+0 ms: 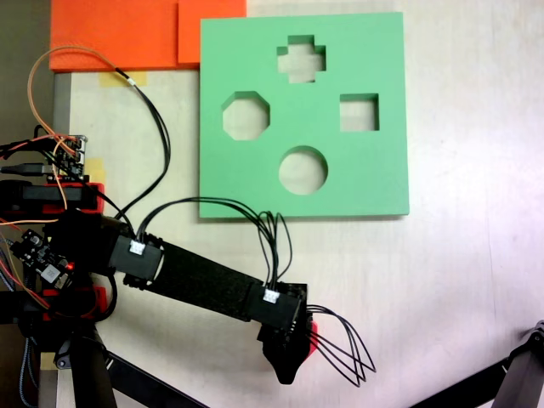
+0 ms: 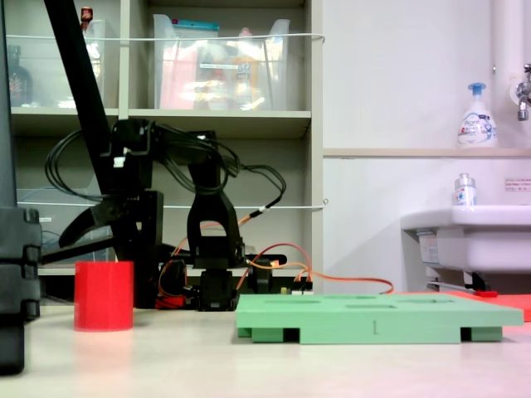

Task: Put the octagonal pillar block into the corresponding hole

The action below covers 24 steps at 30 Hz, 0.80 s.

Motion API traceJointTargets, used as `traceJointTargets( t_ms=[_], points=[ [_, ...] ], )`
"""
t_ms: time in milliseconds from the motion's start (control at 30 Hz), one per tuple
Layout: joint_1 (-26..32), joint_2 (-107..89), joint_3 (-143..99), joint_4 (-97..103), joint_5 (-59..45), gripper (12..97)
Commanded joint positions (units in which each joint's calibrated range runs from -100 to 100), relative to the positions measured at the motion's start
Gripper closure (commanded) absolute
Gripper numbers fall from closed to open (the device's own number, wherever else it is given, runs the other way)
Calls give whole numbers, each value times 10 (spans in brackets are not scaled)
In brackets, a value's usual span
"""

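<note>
Bright red octagonal pillar block (image 2: pixel 104 295), plain, no pattern; in a fixed view only a red sliver (image 1: pixel 313 337) beside the black gripper (image 1: pixel 287 372). Flat green foam board (image 1: pixel 255 183), uniform mint green, its eight-sided cutout (image 1: pixel 246 116) showing pale table through. Table (image 1: pixel 459 280) off-white, faintly mottled. Orange foam sheets (image 1: pixel 110 34) at the table's top left corner. Arm (image 1: pixel 200 280) black with small white connector tags, black cables, orange wire loop (image 1: pixel 38 72), red base parts. White sink (image 2: pixel 465 236), white bottle with blue pump (image 2: pixel 476 116)
</note>
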Motion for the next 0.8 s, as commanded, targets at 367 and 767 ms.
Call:
traceJointTargets(
  t_ms=[367, 767],
  points=[
    [2, 63, 39, 11, -8, 285],
    [1, 75, 11, 10, -9, 481]
  ],
)
